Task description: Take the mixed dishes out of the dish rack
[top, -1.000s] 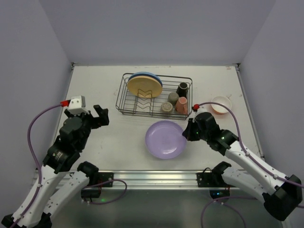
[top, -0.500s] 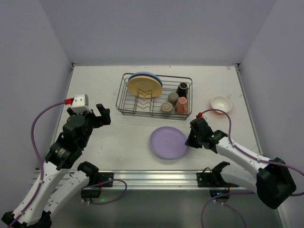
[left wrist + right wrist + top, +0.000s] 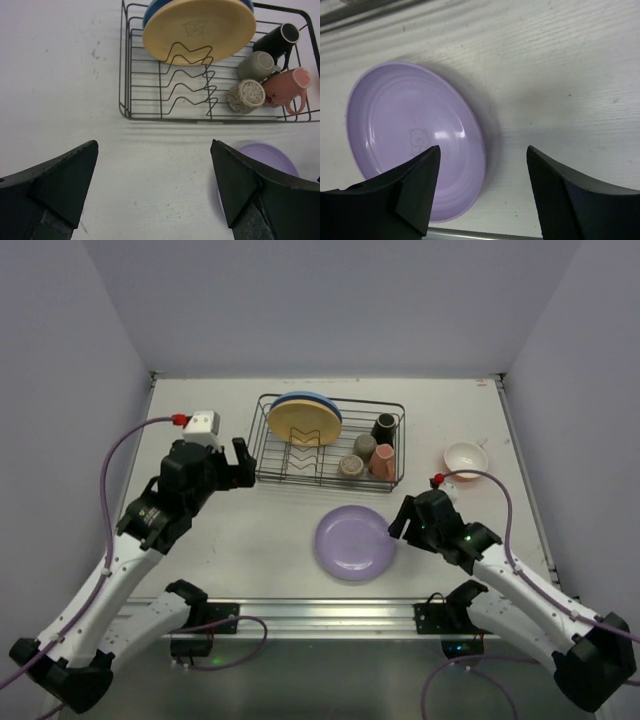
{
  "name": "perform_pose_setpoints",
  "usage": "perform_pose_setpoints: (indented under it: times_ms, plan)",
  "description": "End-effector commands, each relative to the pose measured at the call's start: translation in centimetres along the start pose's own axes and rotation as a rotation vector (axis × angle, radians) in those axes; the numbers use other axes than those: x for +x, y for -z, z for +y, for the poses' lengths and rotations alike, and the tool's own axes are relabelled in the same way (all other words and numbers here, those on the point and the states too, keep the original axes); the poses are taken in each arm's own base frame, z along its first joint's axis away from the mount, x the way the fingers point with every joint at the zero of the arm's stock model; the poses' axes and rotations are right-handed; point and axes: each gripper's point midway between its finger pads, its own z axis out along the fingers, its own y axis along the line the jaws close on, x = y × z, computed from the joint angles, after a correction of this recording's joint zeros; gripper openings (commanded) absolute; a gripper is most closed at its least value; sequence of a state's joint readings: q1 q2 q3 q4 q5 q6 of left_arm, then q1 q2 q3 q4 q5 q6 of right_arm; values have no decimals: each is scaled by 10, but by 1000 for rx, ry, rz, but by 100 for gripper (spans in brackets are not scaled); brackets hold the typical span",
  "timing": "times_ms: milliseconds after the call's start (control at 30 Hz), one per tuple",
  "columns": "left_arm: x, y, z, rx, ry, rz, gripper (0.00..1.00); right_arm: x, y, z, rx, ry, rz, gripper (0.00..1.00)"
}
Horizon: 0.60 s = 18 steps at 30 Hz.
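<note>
Top view, with 12 o'clock taken as the far side of the table (image 3: pixel 455 410), away from the arm bases. The dish rack (image 3: pixel 320 481) stood at the table's centre, toward 12 o'clock. In its 9 o'clock half a yellow plate (image 3: pixel 304 424) stood on edge among the divider prongs, and a blue plate (image 3: pixel 310 398) stood directly behind it, at its 12 o'clock side, with only its upper rim showing. The 3 o'clock end of the rack held four cups: a dark brown cup (image 3: pixel 385 427) at the 12 o'clock corner, an olive-grey cup (image 3: pixel 365 447) beside it toward 7 o'clock, a beige cup (image 3: pixel 351 467) at 6 o'clock, and a pink cup (image 3: pixel 383 462) just beside the beige one on its 3 o'clock side. The left wrist view showed all four tipped over, not upright.

Two dishes were out of the rack. A purple plate (image 3: pixel 354 543) lay flat on the table at 6 o'clock from the rack, well clear of the wire. An orange-and-white bowl (image 3: pixel 466 460) sat upright on the table at 3 o'clock from the rack.

The right gripper (image 3: pixel 398 522) was at the plate's 3 o'clock rim. In the right wrist view its fingers stood apart to either side of that rim, and nothing was clamped between them. The left gripper (image 3: pixel 236 466) hung just beside the rack's 9 o'clock end with its fingers spread wide and nothing held. It pointed toward the rack.
</note>
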<state>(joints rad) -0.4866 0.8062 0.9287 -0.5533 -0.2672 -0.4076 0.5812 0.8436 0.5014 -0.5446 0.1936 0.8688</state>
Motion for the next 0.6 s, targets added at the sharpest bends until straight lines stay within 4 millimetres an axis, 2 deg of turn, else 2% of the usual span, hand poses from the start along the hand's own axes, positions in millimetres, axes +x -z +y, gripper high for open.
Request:
perform_pose_setpoints:
  times_ms: [0,33,67,100,133,167,200,233,267,300,333,367,400,433,500,533,567]
  plan:
    - [-20,-22,-40,115,-56,96,100,-47,41,-4,36,5,-181,73]
    - [-27,-28,-43,104,-63,110,100,-52,51,-4,24,11,-205,74]
    - [-54,-25,-51,109,-71,79,100,-57,61,-2,3,18,-228,74]
    - [-52,-44,-55,91,-89,117,100,-68,75,5,-41,47,-270,74]
    - [-59,-51,-59,95,-105,113,100,-71,89,14,-122,57,-298,74]
    - [-85,-53,-68,123,-150,54,100,-76,99,21,-170,70,-323,74]
    - [-83,-70,-77,152,-196,68,100,-80,109,25,-207,105,-346,83]
    - [-88,-76,-83,181,-243,54,100,-80,119,31,-262,116,-361,83]
    - [-108,-83,-88,196,-334,-17,100,-79,124,32,-280,128,-367,83]
    - [-111,-103,-79,126,-383,-33,100,-78,125,31,-290,151,-375,83]
    - [-128,-113,-82,109,-430,-108,100,-78,126,32,-304,163,-379,83]
    - [-131,-122,-82,114,-560,-131,100,-77,128,34,-324,171,-386,84]
    - [-122,-136,-94,185,-635,-117,99,-76,126,34,-325,178,-383,84]
    - [-120,-142,-102,240,-695,-123,97,-75,126,35,-330,184,-381,84]
    - [-112,-147,-126,396,-854,-151,94,-75,132,39,-353,194,-376,84]
    - [-124,-149,-133,404,-884,-229,94,-71,135,39,-362,204,-358,84]
    - [-124,-149,-135,420,-946,-262,94,-71,138,39,-368,205,-358,84]
